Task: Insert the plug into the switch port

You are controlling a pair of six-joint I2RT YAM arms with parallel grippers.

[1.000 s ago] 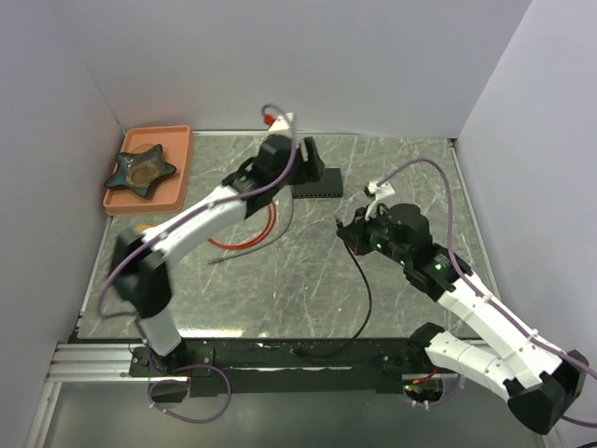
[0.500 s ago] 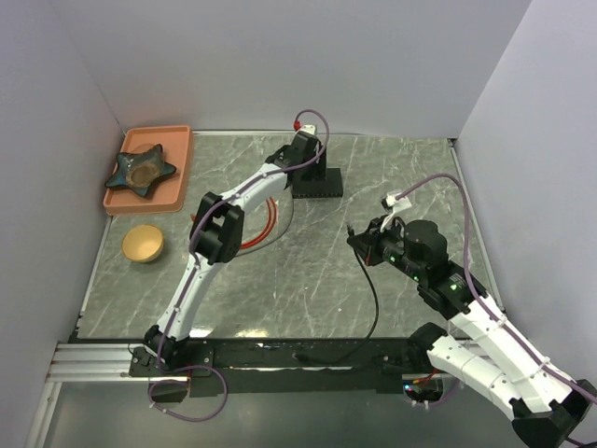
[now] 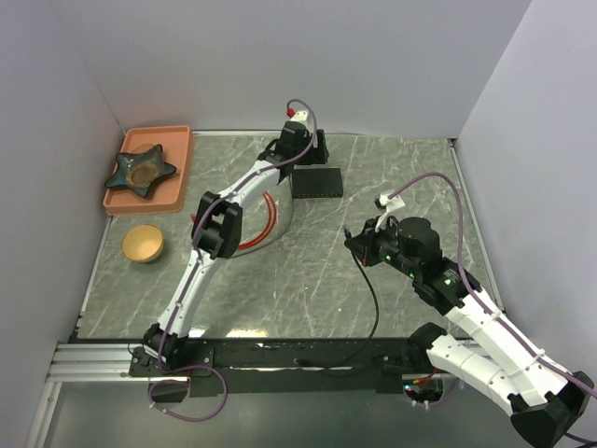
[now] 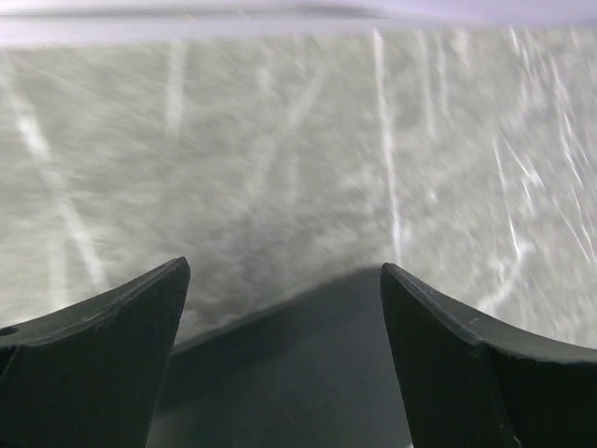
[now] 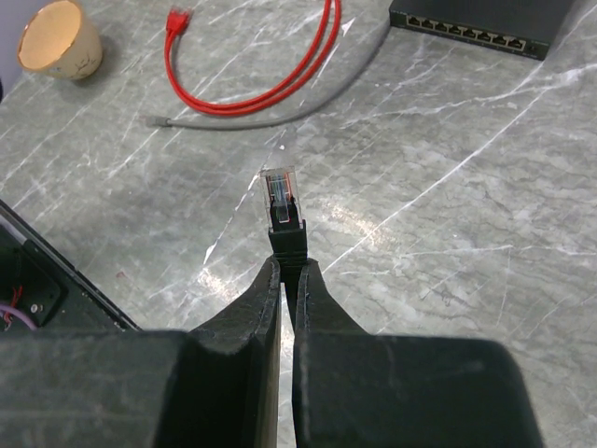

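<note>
Plug [image 5: 281,198] sits pinched by its black boot between the closed fingers of the right gripper [image 5: 287,269], clear tip leading, pointing to the top of the right wrist view; no bend visible. Switch [image 3: 317,181] lies upper centre of the top view, well apart from the plug; each switch port [image 5: 466,31] in its front row faces the near side, seen upper right in the right wrist view. Left gripper [image 4: 284,271] hangs by the switch's far left end, jaws wide apart, gripping nothing; dark box top shows between them. Judgement: step in hand is the approach; swing the plug rightward until square to one port, hold it level with the row, advance slowly; left claw could brace the box against sliding back. Red cable [image 5: 252,89] lies upper left, off the likely path.
</note>
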